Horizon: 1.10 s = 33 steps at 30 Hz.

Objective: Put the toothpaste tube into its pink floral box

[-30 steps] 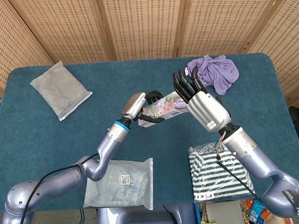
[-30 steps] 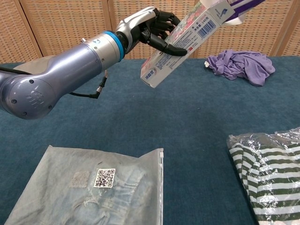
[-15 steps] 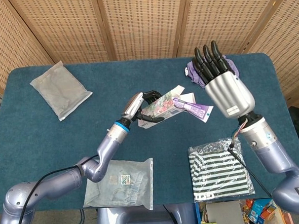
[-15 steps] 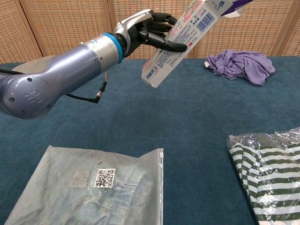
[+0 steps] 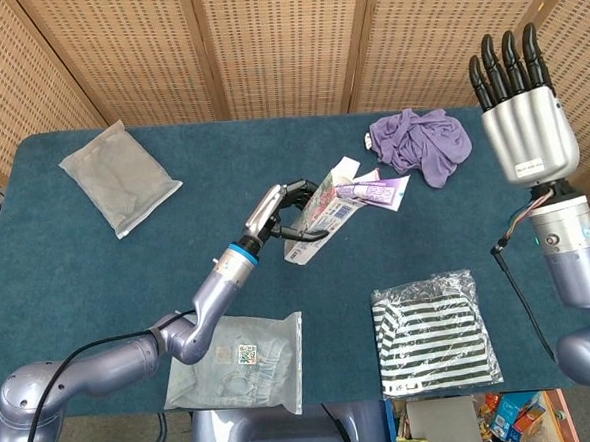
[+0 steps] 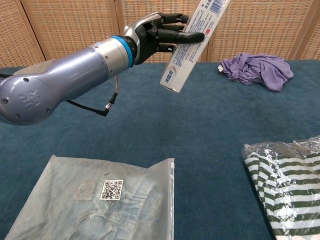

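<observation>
Where woven cane screens (image 5: 284, 41) back the blue worktop (image 5: 67, 265), the left robot hand (image 5: 274, 210) grips the pink floral box (image 5: 320, 214) aloft, tilted, open end up-right with the toothpaste tube (image 5: 373, 189) protruding. The right robot hand (image 5: 523, 107) is raised, empty, fingers straight. A purple cloth (image 5: 423, 145) lies just beyond.

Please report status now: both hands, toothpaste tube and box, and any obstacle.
Left hand grips pink floral box, held tilted above table. Right hand open, raised clear. Toothpaste tube sticks out of box's open end. No obstacle seen.
</observation>
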### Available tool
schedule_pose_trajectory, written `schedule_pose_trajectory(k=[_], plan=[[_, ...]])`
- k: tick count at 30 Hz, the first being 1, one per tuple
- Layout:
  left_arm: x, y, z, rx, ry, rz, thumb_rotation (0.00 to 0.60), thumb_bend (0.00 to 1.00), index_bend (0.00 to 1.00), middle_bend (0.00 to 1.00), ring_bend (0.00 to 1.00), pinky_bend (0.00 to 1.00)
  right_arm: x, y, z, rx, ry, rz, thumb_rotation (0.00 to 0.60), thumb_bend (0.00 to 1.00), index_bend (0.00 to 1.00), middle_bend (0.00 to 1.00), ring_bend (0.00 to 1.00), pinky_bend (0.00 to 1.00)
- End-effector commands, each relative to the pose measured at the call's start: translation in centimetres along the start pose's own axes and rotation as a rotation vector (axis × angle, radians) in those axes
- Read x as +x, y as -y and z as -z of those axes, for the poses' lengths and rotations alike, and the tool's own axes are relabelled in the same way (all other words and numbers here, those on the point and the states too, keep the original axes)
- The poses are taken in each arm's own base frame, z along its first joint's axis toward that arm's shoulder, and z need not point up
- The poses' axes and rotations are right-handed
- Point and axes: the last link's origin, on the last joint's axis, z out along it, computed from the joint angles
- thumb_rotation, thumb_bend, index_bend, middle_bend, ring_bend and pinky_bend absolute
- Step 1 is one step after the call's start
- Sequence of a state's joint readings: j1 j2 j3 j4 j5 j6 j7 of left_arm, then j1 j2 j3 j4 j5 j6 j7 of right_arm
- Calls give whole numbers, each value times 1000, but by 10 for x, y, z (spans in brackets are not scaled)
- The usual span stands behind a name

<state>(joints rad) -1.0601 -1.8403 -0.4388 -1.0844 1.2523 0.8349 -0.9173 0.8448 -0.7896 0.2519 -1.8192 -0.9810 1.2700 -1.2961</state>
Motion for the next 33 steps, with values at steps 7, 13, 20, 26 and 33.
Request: schedule_pose_trajectory(k=[7,13,20,26,33], plan=[[-7,-5,3,38,55,184,600,172,611,551,482,475,-3,1,1,4,15,1,600,0,0,0,0,0],[-8,-14,6,62,102,292,600,172,615,553,482,474,-6,0,1,0,30,4,600,0,0,0,0,0],[-7,-13,7,68,116,268,600,174,615,554,482,472,-9,0,4,2,42,7,600,0,0,0,0,0],[-2,-12,9,68,107,255,600,176,615,554,482,470,-9,2,5,5,41,3,600,0,0,0,0,0],[14,-7,14,8,101,-54,600,184,615,554,482,470,-12,4,9,6,56,-30,600,0,0,0,0,0]])
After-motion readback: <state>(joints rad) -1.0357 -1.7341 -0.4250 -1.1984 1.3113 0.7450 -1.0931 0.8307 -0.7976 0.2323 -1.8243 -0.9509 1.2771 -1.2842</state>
